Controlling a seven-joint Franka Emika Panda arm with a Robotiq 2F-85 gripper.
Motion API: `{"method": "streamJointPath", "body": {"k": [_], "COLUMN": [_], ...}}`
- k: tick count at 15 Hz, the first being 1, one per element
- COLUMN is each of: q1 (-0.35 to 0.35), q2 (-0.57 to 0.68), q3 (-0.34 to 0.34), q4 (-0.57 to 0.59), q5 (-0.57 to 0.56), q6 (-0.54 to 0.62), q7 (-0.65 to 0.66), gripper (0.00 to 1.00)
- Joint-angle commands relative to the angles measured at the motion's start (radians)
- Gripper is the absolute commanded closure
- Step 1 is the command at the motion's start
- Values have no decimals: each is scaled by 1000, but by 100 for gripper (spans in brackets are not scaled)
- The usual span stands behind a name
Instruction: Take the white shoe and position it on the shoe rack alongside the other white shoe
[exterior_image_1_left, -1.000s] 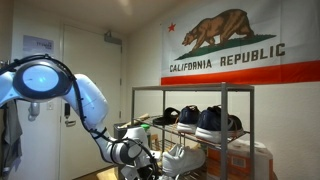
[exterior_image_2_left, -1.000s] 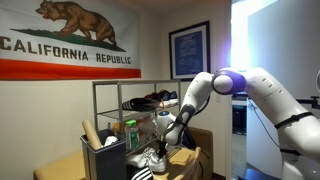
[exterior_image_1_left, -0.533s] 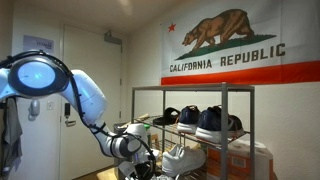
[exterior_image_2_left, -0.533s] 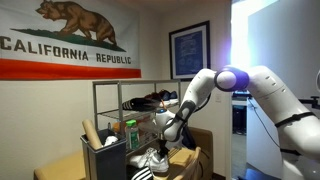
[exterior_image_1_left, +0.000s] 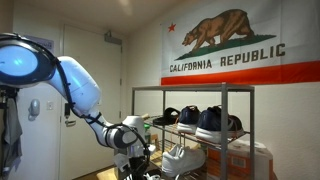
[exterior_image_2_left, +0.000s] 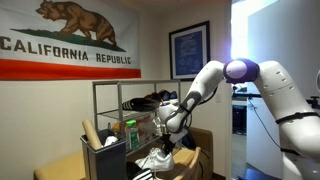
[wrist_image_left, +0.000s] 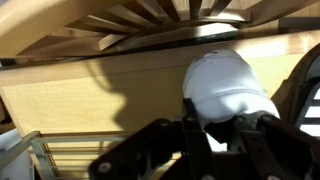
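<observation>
As the gripper (wrist_image_left: 214, 130) is closed on the white shoe (wrist_image_left: 228, 88), hanging low beside the shoe rack (exterior_image_1_left: 225, 100), a rack post could snag the shoe and twist it free.

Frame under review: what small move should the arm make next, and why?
Probably ease the white shoe toward the shoe rack: the hand appears closed on it, off the rack, while the other white shoe sits on the lower shelf.
</observation>
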Motion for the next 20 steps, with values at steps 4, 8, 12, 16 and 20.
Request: {"method": "streamJointPath", "body": {"k": [4, 8, 12, 16, 20], "q1": [-49, -65, -76, -82, -88], "q2": [-204, -272, -330, -382, -429], "q3": [49, 58, 58, 62, 71], "q4": [-124, -150, -156, -142, -129], "q5": [20, 19, 11, -3, -24], "q6": [-95, -116, -141, -229, -346], "q7": [-64, -68, -61, -43, -24], "gripper": [96, 96, 96, 96, 96]}}
